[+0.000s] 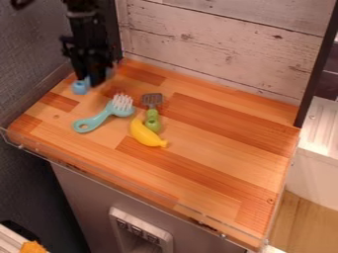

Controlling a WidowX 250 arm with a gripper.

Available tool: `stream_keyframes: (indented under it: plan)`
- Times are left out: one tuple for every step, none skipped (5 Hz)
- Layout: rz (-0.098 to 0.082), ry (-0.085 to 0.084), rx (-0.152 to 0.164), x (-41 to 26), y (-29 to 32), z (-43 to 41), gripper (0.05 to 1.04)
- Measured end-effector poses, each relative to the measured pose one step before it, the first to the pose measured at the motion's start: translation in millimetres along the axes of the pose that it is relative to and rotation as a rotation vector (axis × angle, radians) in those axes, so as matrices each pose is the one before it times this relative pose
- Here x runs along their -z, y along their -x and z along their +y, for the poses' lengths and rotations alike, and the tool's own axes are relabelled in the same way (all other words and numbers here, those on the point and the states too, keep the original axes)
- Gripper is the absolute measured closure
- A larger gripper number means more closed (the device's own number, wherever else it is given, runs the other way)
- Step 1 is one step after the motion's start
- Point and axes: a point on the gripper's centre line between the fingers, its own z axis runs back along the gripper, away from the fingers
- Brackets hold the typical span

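Note:
At the back left corner of the wooden counter, the black gripper (91, 79) hangs down low over the surface. A small blue object (80, 87) is right at its lower end, partly hidden by it; whether it is held cannot be told. In front and to the right lies a teal brush (101, 118) with white bristles, its looped handle towards the left. Beside it is a green-handled spatula (152, 113) with a grey slotted head pointing to the back. A yellow banana (145, 134) lies against the spatula's handle, nearer the front.
White wooden boards (218, 44) stand behind the counter (218, 163), and a grey wall (33, 64) rises on its left. A clear low rim runs along the front edge. A dark upright post (318, 64) stands at the back right corner.

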Motion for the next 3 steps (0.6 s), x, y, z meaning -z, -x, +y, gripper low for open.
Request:
stream_keyframes:
  plan:
    - [0.0022,-0.0046,0.044,15.88,-7.69,-1.38,0.759]
    - [-0.014,-0.0096,-0.0037,4.68,-3.62,1.52,0.695]
    - [0.0028,0.0009,-0.037,2.91,-5.39,0.34,0.394]
